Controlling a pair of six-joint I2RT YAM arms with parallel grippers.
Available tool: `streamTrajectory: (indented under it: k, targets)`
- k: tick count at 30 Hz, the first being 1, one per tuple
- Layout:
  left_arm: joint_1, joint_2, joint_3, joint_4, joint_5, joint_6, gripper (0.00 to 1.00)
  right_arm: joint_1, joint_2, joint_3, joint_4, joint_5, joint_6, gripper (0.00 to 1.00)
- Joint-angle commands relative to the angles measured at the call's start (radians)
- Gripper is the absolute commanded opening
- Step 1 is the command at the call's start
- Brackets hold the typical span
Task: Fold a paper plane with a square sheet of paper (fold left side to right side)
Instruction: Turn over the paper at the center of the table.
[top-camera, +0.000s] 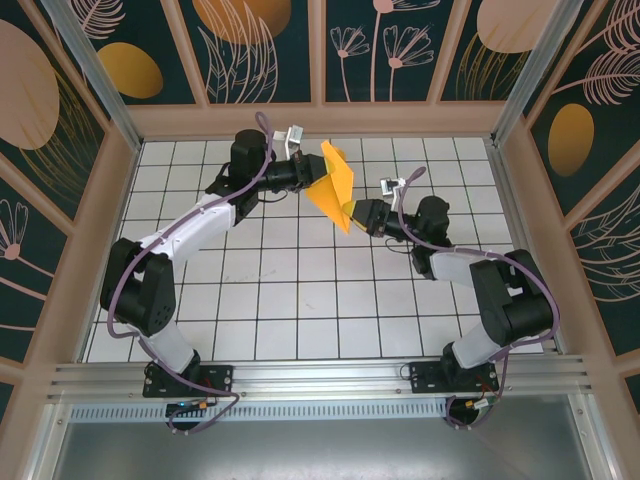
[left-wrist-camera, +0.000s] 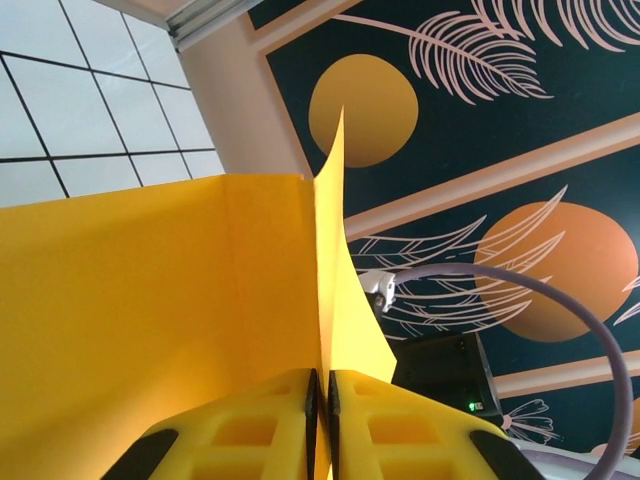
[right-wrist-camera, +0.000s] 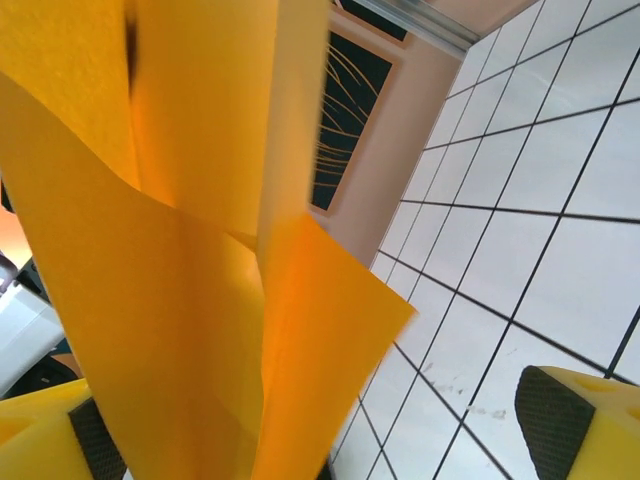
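Folding is in hand mid-air: paper (top-camera: 335, 185) is clenched between left jaws. Right jaws are spread wide, w/ paper loose between. Next, prob.: free edge to be gripped & creased.

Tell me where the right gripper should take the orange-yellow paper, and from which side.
Probably the narrow end of the paper nearest it, where the layers converge, approached from the side opposite the left gripper, which is shut on the other end. Held on edge, its flat faces would meet the open right gripper's pads.
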Motion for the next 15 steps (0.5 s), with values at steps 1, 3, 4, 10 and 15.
streamTrajectory:
  k: [1,3,4,10,15]
  targets:
    - [-0.004,-0.028,0.008,0.041,0.016,-0.017,0.16,0.02,-0.021,-0.016,0.116,-0.014,0.036,0.99]
    - [-0.005,-0.028,0.006,0.043,0.018,-0.017,0.16,0.036,-0.017,-0.015,0.129,-0.008,0.048,0.99]
    - [-0.005,-0.03,0.003,0.044,0.018,-0.017,0.16,0.043,-0.01,-0.011,0.14,-0.006,0.058,0.99]
    - [-0.005,-0.033,-0.012,0.048,0.021,-0.014,0.16,0.075,0.016,0.034,0.179,0.001,0.117,0.87]
    - [-0.005,-0.038,-0.03,0.047,0.021,-0.006,0.16,0.072,-0.016,0.047,0.121,0.015,0.097,0.7]
